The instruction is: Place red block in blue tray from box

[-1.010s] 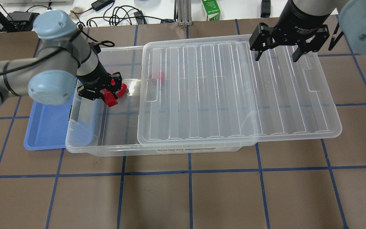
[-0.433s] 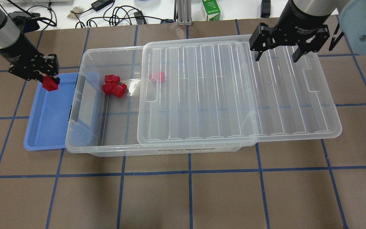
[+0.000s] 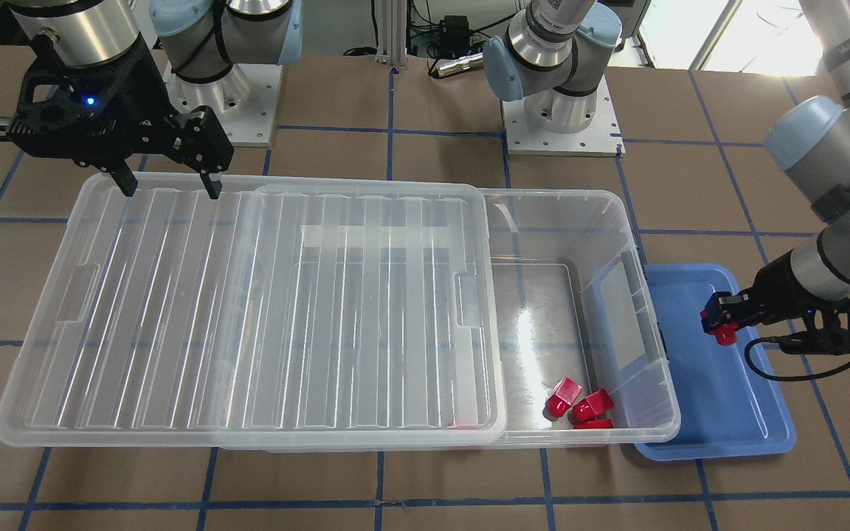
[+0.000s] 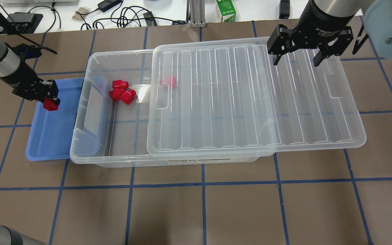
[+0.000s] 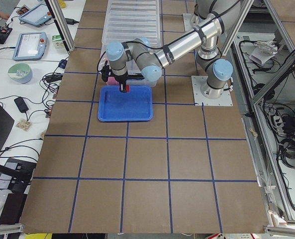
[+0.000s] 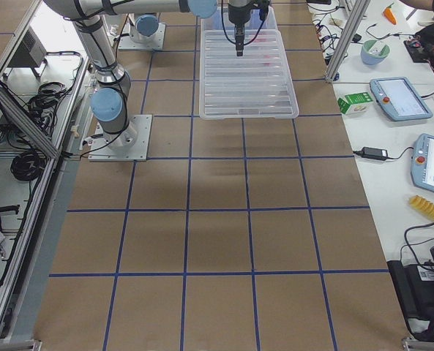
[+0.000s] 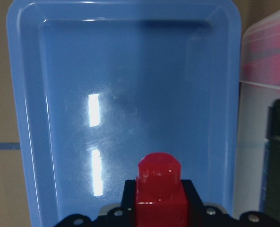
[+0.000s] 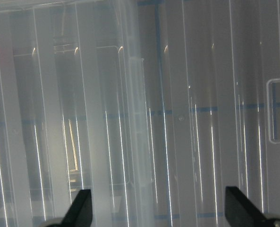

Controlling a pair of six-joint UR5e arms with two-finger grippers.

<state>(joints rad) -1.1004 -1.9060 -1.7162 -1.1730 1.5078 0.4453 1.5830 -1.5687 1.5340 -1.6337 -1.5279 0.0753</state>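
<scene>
Currently the left gripper (image 4: 47, 98) is clamped on one red block (image 4: 50, 104), fingers on the squarish body and the stub pointing away from the wrist camera. The block hangs over the blue tray (image 4: 51, 136), toward the tray's far end. The front-facing view puts it clear of the floor, so it is carried, not yet set down. The wrist view shows bare tray floor under and ahead of the block.

Layout notes:
- The tray sits tight against the left end of the box (image 4: 80, 154), with the box's rim appearing to overhang the tray's edge. Judged reason: it keeps the carry from box to tray short.
- The ribbed lid (image 4: 250, 98) lies shifted toward the robot's right, so only the tray-side end of the box is uncovered. That gives the left arm access.
- Three spare red blocks (image 4: 121, 92) cluster in the open end by the far wall. A fourth block (image 4: 168, 82) shows through the lid's edge.
- The right gripper (image 4: 295, 63) has its jaws spread and holds nothing, poised high above the lid. It is probably parked there to mind the lid.

Step in hand: lower and release into the tray.
</scene>
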